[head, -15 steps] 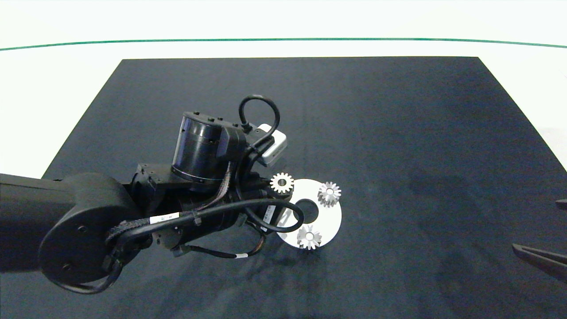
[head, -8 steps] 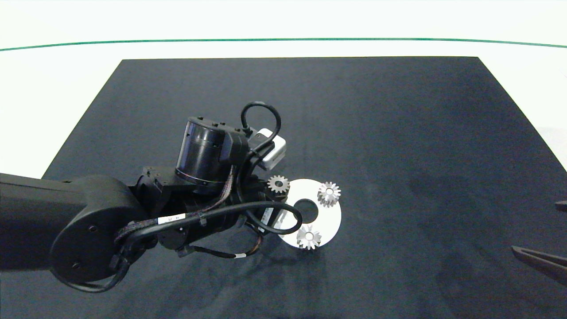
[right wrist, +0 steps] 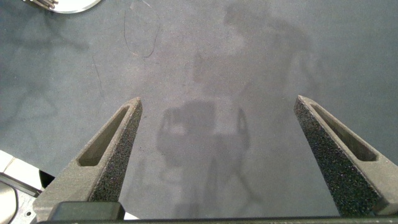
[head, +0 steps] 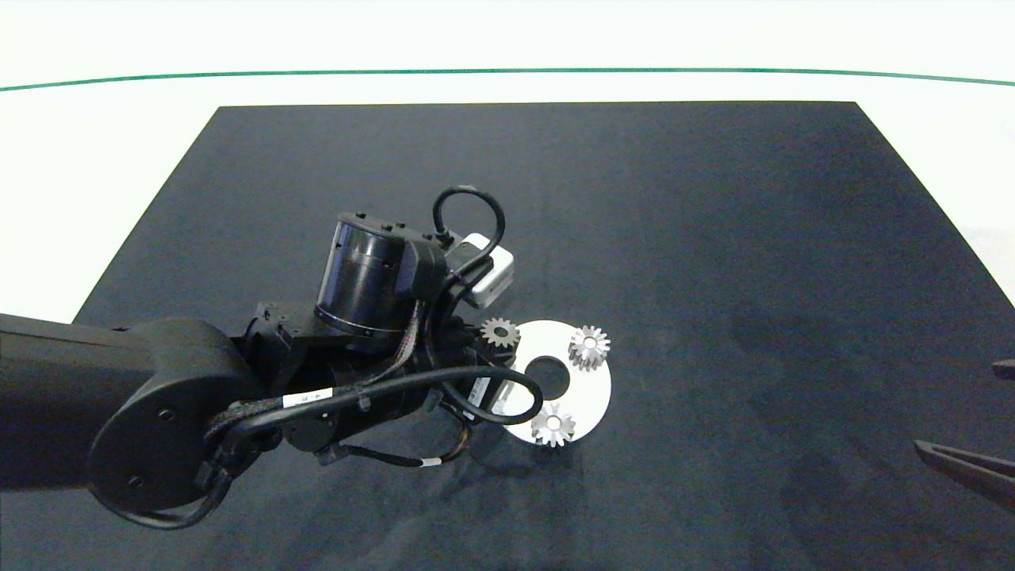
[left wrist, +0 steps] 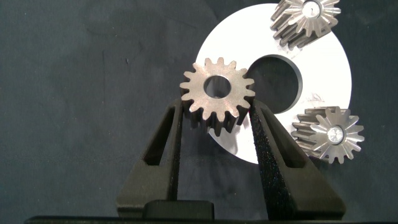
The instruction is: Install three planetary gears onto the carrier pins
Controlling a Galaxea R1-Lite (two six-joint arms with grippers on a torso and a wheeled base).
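Note:
A white disc (head: pixel 593 393) with a large centre hole lies on the dark mat. Two silvery planetary gears (head: pixel 589 346) (head: pixel 553 425) sit on carrier pins, whose pale tops (left wrist: pixel 336 132) show in the gear centres. My left gripper (left wrist: pixel 216 113) is shut on the third gear (left wrist: pixel 217 96), which hangs flat over the disc's (left wrist: pixel 323 81) rim on the arm's side, also seen from above (head: pixel 500 332). No pin shows through its hole; the third pin is hidden. My right gripper (right wrist: pixel 217 109) is open and empty, low at the right edge (head: pixel 963 468).
The dark mat (head: pixel 714 238) covers most of the white table (head: pixel 95 159), which carries a green line (head: pixel 507 71) along its far side. The left arm's bulky wrist and cables (head: pixel 373 349) stand over the mat left of the disc.
The left gripper with its gear has sunk slightly toward the disc's rim, drifting a little left. The two seated gears and the right gripper have not moved.

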